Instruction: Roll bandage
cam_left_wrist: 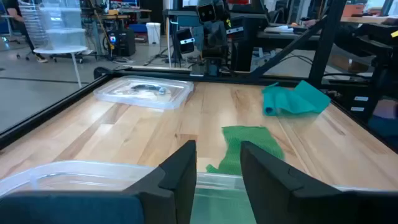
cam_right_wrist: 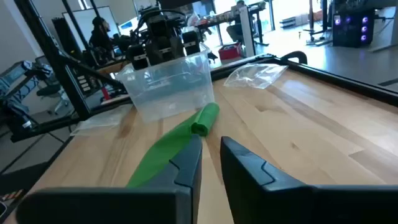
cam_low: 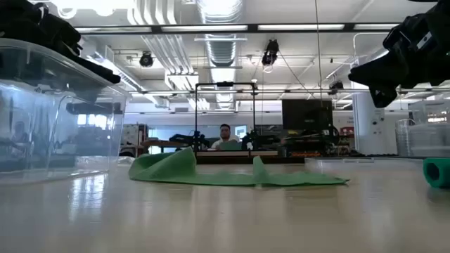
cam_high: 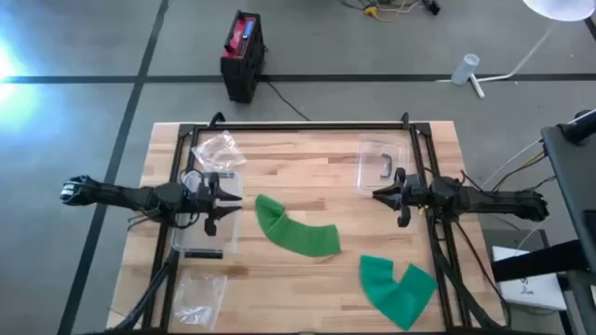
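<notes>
**Two green bandages on the wood table, both arms up**

The room is a big workshop w/ desks, screens and bright ceiling lights. A person (cam_low: 225, 137) sits far back behind the table. The wooden table (cam_high: 307, 177) has a black frame around it, and the floor is grey.

A green bandage (cam_high: 296, 231) lies near the middle of the table. One end is rolled up and the rest lies flat in a curved strip. A second green bandage (cam_high: 398, 287) lies bunched near the front, on the right arm's side, well apart from the first.

A clear plastic tub (cam_high: 207, 219) sits on the left side, right under the left arm. A clear lid (cam_high: 380, 167) lies flat on the right side, near the back. A crinkly clear bag (cam_high: 217, 149) lies near the back on the left, and another clear bag (cam_high: 197, 296) lies near the front on the left.

The left gripper (cam_high: 226, 200) hangs over the tub, just beside the rolled end of the middle bandage. Its fingers (cam_left_wrist: 180, 174) are a bit apart w/ nothing between them.

The right gripper (cam_high: 377, 194) hangs in the air over the table by the lid. Its fingers (cam_right_wrist: 189, 163) are close, w/ a thin gap, and pinch nothing.
</notes>
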You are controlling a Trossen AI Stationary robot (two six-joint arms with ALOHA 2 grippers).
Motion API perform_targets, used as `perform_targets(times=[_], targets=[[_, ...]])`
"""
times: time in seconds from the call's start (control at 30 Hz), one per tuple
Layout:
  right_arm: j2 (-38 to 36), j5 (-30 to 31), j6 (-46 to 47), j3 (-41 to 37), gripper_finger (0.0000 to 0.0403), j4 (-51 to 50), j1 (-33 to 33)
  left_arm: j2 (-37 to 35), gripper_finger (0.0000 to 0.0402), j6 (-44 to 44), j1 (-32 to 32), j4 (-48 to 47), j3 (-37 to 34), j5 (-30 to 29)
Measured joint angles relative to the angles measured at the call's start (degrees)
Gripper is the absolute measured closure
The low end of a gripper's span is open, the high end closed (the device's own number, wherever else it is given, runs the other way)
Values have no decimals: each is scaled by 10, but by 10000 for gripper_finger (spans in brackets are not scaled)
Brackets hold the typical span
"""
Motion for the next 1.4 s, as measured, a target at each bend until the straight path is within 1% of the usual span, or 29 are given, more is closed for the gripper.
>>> perform_targets(times=[0.3,0.93,1.2,1.27,1.4], targets=[[0,0,0,0,364,0,0,0,285,0,0,0,0,0],[0,0,0,0,332,0,0,0,285,0,0,0,0,0],[0,0,0,0,348,0,0,0,285,0,0,0,0,0],[0,0,-24,0,353,0,0,0,285,0,0,0,0,0],[0,0,-103,0,360,0,0,0,285,0,0,0,0,0]])
